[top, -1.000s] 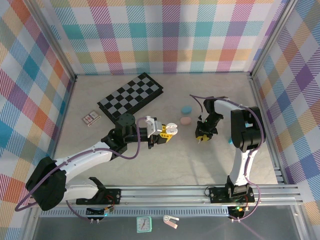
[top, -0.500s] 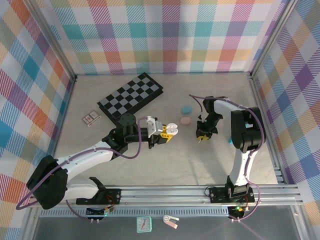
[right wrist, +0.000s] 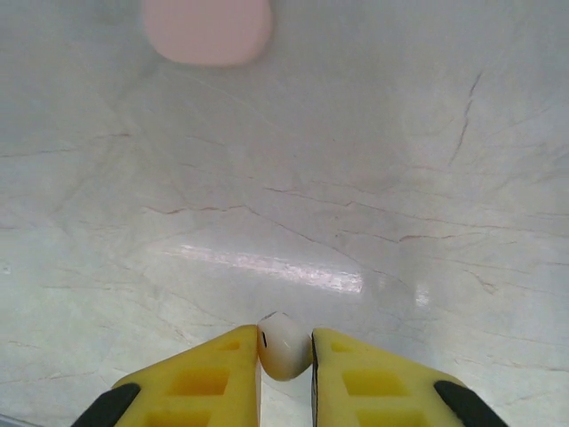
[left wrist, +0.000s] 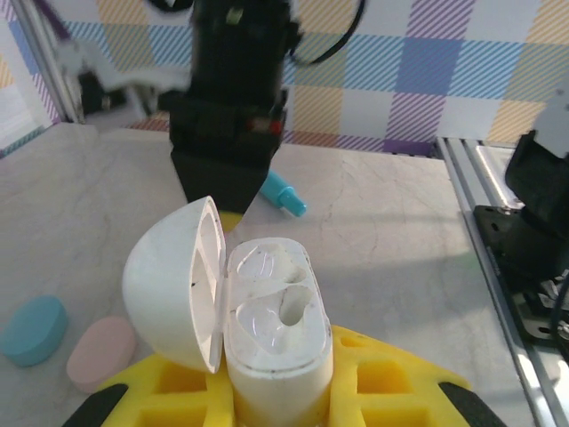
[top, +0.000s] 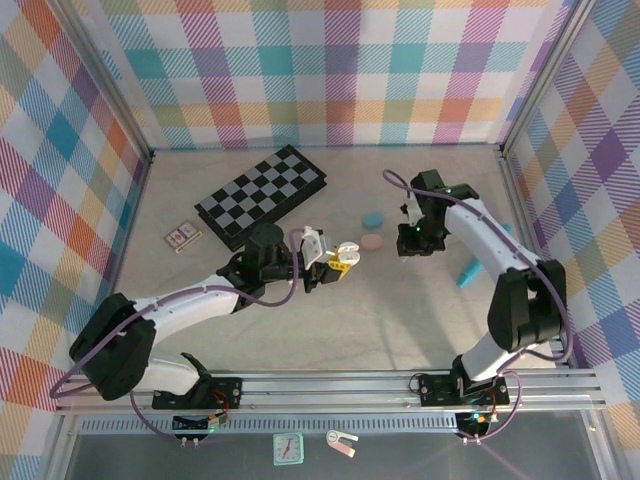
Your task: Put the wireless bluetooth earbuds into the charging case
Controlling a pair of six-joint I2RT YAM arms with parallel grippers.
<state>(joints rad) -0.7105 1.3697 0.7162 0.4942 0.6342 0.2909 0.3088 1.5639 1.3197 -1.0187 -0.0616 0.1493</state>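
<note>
The left claw (left wrist: 277,391) is closed tight on the small white plastic charging case (left wrist: 277,334) and holds it up off the table. The round lid (left wrist: 173,285) is tipped open, and both little holes inside look empty. The right claw (top: 409,240) is almost shut, and its yellow fingers (right wrist: 218,374) pinch one tiny white plastic earbud (right wrist: 284,345) by its round end, well above the pale stone table (right wrist: 373,178). I think this earbud is very light, hard and smooth, so it can slip or pop out if squeezed too hard. A soft pinch on the round end looks best, with the stem free to go into a hole. I cannot see the stem here. Just past the claws lie a pink pebble-shaped case (top: 371,241) and a teal pebble-shaped case (top: 372,218). Farthest back lies a black and white checkered board (top: 262,195).
</note>
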